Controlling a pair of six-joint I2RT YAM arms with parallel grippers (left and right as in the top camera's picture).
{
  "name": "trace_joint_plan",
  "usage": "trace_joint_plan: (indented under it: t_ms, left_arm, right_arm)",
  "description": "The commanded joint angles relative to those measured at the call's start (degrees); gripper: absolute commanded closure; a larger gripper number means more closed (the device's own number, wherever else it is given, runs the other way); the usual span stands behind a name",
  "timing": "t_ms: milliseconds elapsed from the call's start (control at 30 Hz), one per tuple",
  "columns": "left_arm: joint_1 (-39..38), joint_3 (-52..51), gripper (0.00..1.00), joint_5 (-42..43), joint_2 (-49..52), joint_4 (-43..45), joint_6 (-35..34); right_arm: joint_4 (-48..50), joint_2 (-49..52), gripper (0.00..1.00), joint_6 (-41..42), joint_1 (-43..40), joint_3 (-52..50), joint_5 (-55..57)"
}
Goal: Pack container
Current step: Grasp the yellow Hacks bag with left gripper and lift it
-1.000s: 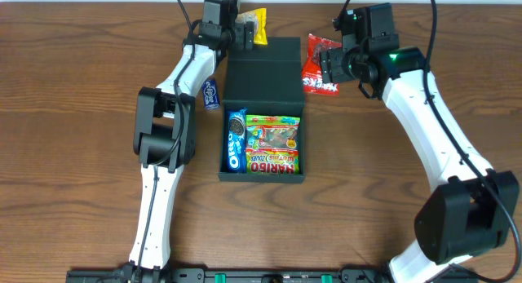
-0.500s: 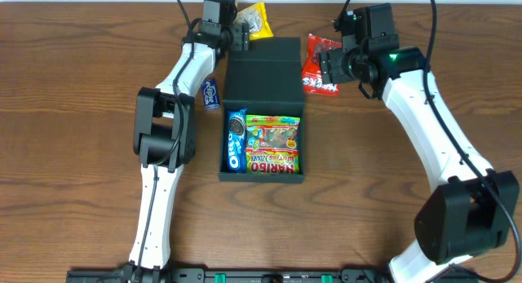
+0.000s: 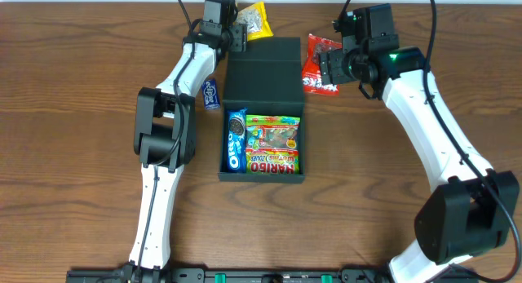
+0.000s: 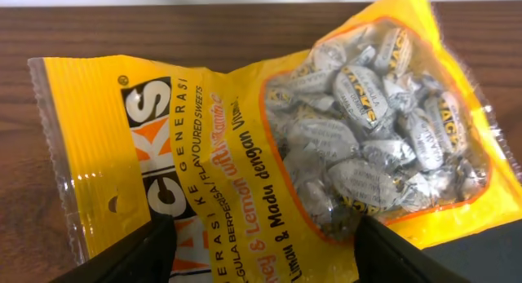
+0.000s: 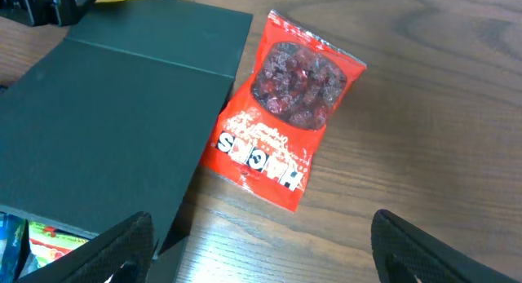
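On a brown wooden table (image 3: 81, 112), two white-and-black arms reach toward the far edge, the left arm (image 3: 163, 136) and the right arm (image 3: 432, 103) flanking the container (image 3: 263, 71). This dark box sits mid-table between them, its hinged lid thrown flat toward the far side and its tray nearer the robot.

The box looks stiff and matte, probably light for its bulk. Its side walls seem the surest place to grip, since the lid would likely swing if lifted by its free edge.

Inside the tray lie a colourful gummy bag (image 3: 273, 144) and, to its left, a blue cookie pack (image 3: 236, 140), and they fill most of the floor.

A red snack packet (image 5: 285, 120) lies on the wood just beside the lid's right edge. The right gripper (image 5: 269, 246) hangs above it with jaws wide and nothing between them.

A yellow sweets packet (image 4: 269, 144) rests at the lid's far left corner. The left gripper (image 4: 261, 250) straddles its near end with the fingers apart on either side — not visibly pinching.

A small blue packet (image 3: 211, 93) waits by the left arm. All the packets look soft and crinkly — likely slippery.
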Motion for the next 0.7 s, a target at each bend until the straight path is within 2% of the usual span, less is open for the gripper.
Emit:
trace_joint_plan:
  t_ms: [0,67,133,200,400,500,667]
  left_arm:
    - [0.1,-1.0,0.32,-1.2,3.9,-1.8,-0.7]
    - [0.1,-1.0,0.36,-1.2,4.3,-2.4,-1.4]
    - [0.1,-1.0,0.43,-1.2,4.5,-2.6,-1.6]
    - [0.1,-1.0,0.55,-1.2,4.5,-3.5,-1.6]
    - [0.1,-1.0,0.72,-1.2,4.6,-5.6,-1.6]
    - [0.1,-1.0,0.94,-1.3,4.6,-6.2,-1.6]
    - [0.4,-0.5,0.94,-1.9,4.2,-9.7,-1.6]
  right_arm:
    - [-0.3,-0.6,0.15,0.8,-0.5,0.2,-0.2]
    - [-0.3,-0.6,0.15,0.8,-0.5,0.2,-0.2]
    - [-0.3,-0.6,0.15,0.8,-0.5,0.2,-0.2]
    - [-0.3,-0.6,0.15,0.8,-0.5,0.2,-0.2]
    - [-0.4,-0.6,0.15,0.8,-0.5,0.2,-0.2]
    - [-0.9,-0.6,0.14,0.8,-0.5,0.2,-0.2]
    - [-1.5,-0.6,0.15,0.8,-0.5,0.2,-0.2]
